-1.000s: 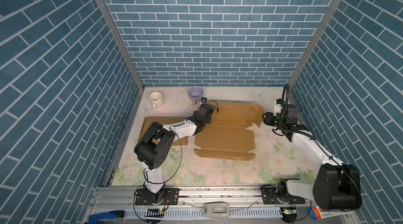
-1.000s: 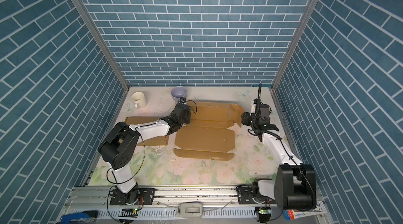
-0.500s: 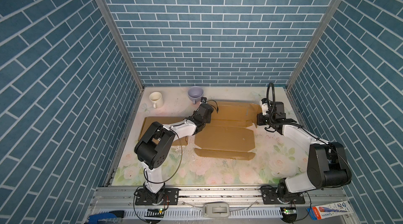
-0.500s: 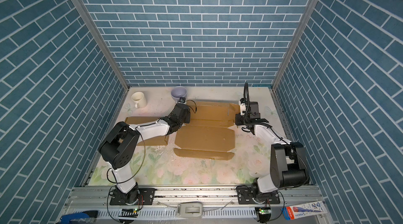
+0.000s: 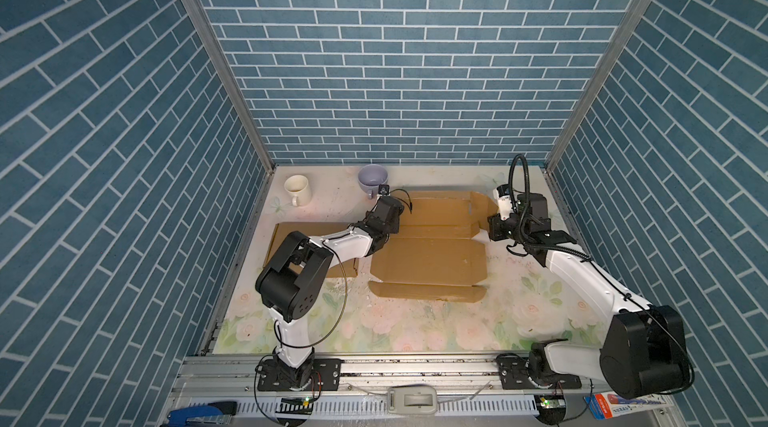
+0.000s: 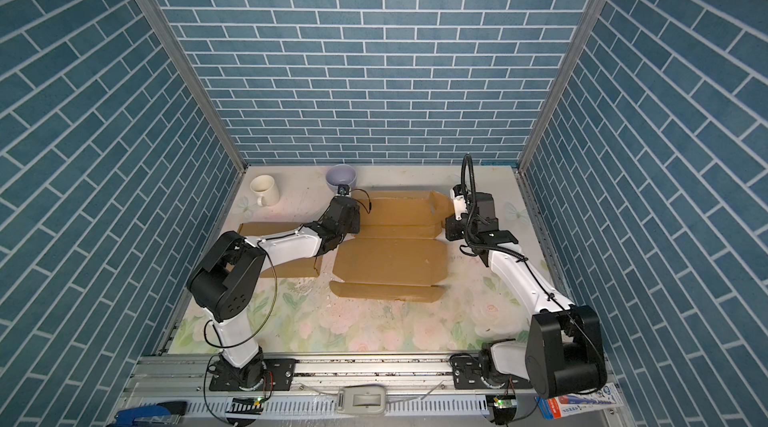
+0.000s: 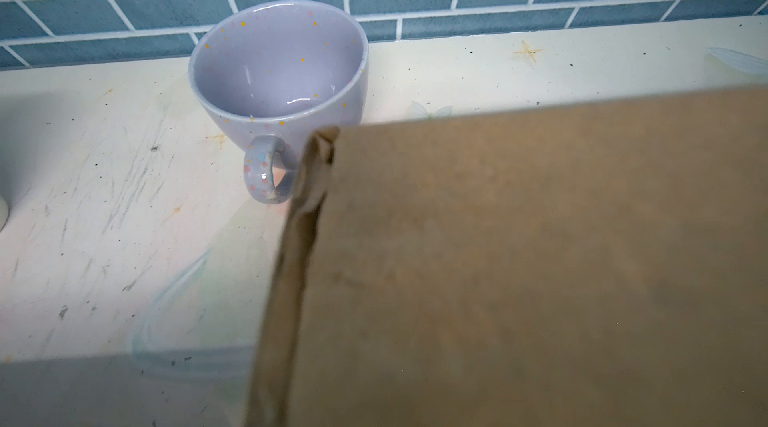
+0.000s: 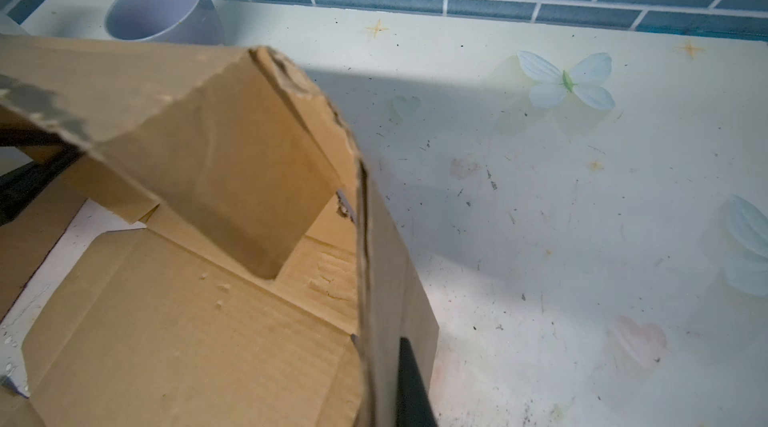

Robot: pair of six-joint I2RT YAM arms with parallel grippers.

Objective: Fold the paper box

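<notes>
The brown corrugated cardboard box blank [image 5: 428, 263] lies opened out in the middle of the floral tabletop [image 5: 415, 333]. The right tool [image 5: 491, 230] is closed tight, pinching the raised end flap. The left tool [image 5: 392, 208] is closed too and seems clamped on the opposite edge, probably so that both lift the rear wall together. There is one blank, one spare flat cardboard sheet [image 5: 286, 236] and two mugs at the back: a cream mug [image 5: 297, 189] and a lilac speckled mug [image 5: 372, 178].

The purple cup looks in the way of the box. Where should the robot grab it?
Probably the rim, from straight above. The purple cup stands upright with its mouth open, so one finger can go inside the thin wall and one outside. Its handle sits right beside the raised edge of the cardboard box, which crowds it, so pinch the rim on the side away from the box.
</notes>
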